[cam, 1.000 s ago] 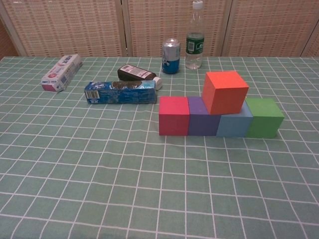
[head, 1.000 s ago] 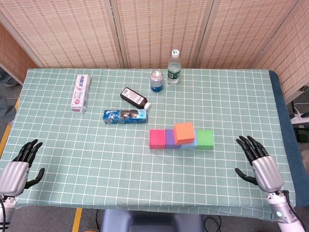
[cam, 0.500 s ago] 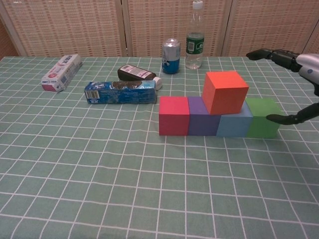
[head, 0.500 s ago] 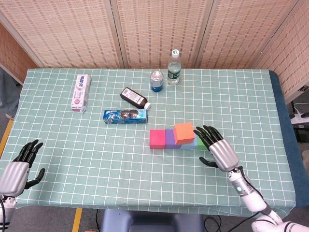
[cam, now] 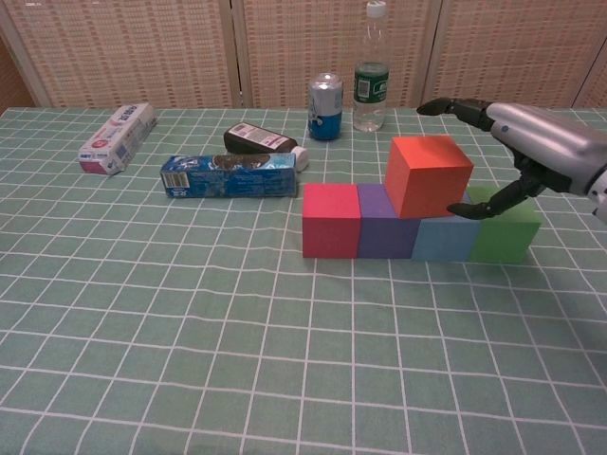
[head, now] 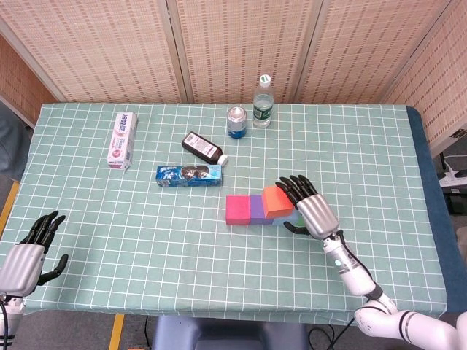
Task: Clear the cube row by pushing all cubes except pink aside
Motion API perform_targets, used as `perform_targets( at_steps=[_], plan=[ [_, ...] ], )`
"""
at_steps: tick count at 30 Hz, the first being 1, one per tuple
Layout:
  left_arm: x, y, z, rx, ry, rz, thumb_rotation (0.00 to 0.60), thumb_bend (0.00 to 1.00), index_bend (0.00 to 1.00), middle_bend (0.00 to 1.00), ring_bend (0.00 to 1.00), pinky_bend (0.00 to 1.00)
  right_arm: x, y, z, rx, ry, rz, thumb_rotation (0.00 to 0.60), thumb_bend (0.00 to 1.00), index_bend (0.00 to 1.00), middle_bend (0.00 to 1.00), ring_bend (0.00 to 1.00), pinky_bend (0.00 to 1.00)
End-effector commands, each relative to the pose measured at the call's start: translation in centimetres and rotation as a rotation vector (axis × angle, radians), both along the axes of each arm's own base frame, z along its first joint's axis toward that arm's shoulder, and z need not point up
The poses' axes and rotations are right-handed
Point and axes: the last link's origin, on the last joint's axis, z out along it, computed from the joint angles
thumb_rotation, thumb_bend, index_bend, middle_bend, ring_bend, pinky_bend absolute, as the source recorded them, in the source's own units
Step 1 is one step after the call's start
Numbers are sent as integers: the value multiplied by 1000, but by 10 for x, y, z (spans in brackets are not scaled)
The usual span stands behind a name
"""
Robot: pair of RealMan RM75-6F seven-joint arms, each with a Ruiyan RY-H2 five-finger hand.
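- Now, at the near left table edge, I see my left hand [head: 25, 255] hovering, fingers spread, grasping nothing.
- Mid-table sits the row: pink cube [cam: 330, 220], purple cube [cam: 384, 224], light blue cube [cam: 446, 237], green cube [cam: 505, 226], touching, with the orange cube [cam: 427, 174] tilted on top.
- My right hand [cam: 531, 142] hovers beside the orange cube, fingers apart, empty.

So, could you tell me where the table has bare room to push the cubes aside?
Free: the cloth right of the green cube out to the table's right edge, and the wide near strip in front of the row. Crowded: behind the pink cube, where the cookie box, dark bottle, can and water bottle sit. The right hand is over the row's right end.
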Motion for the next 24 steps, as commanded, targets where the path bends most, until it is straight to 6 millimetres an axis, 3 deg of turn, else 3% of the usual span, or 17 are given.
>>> perform_targets(
  at_steps=[1, 4, 8, 12, 18, 24],
  plan=[
    [0, 0, 0, -1, -1, 0, 600, 428, 40, 0, 42, 408, 6, -8, -10, 11, -13, -2, 600, 115, 108, 43, 0, 0],
    [0, 0, 0, -2, -1, -2, 600, 427, 40, 0, 42, 408, 9, -11, -14, 11, -29, 0, 600, 115, 132, 61, 12, 5],
    [0, 0, 0, -2, -1, -3, 600, 428, 40, 0, 43, 408, 8, -14, -16, -4, -46, -3, 600, 115, 229, 177, 111, 104],
    [0, 0, 0, -2, -1, -2, 600, 428, 40, 0, 43, 408, 1, -18, -16, -8, -59, -30, 600, 115, 389, 370, 304, 318],
    [0, 0, 0, -2, -2, -1, 600, 427, 40, 0, 43, 408, -11, -26, -14, -26, -75, -70, 600, 116, 577, 543, 548, 586],
    [0, 0, 0, -3, -3, 1, 600, 428, 40, 0, 43, 408, -17, -20, 3, -90, -86, -26, 600, 125, 642, 595, 599, 641]
  ],
)
